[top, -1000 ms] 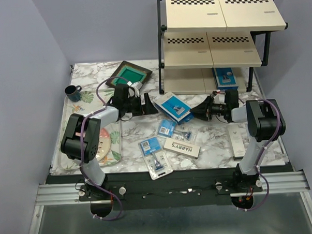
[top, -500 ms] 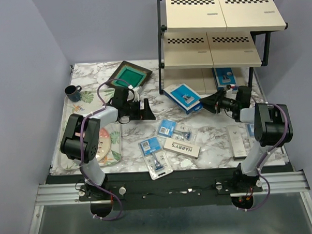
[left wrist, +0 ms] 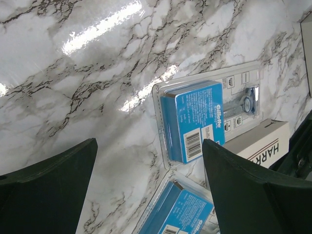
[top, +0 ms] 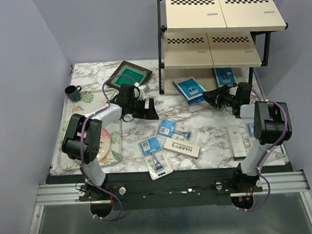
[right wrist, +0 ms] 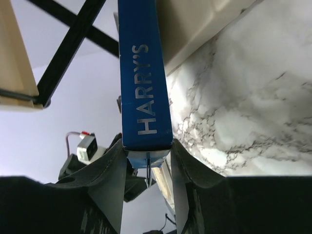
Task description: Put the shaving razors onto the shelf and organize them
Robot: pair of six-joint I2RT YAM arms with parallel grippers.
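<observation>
My right gripper (top: 209, 97) is shut on the edge of a dark-blue HARRY'S box (top: 189, 89), held at the front of the shelf (top: 210, 55) by its bottom tier. In the right wrist view the box (right wrist: 144, 73) stands edge-on between the fingers of this gripper (right wrist: 146, 156), with a shelf board (right wrist: 195, 24) just beyond. A second dark-blue box (top: 225, 76) lies on the bottom tier. My left gripper (top: 151, 109) is open and empty. Its wrist view shows the gripper (left wrist: 148, 146) over bare marble, near a blister pack (left wrist: 204, 117), another pack (left wrist: 180, 209) and a white box (left wrist: 258, 141).
On the table lie blister packs (top: 167, 128) (top: 155, 157) and two white HARRY'S boxes (top: 181, 147) (top: 237, 141). A dark frame with a green centre (top: 128, 74) and a mug (top: 73, 92) sit at the back left. A floral tray (top: 75, 107) lines the left side.
My right gripper has carried the dark-blue box from the table's middle back and right to the shelf's bottom tier. The left gripper has shifted a little to the right, still open.
</observation>
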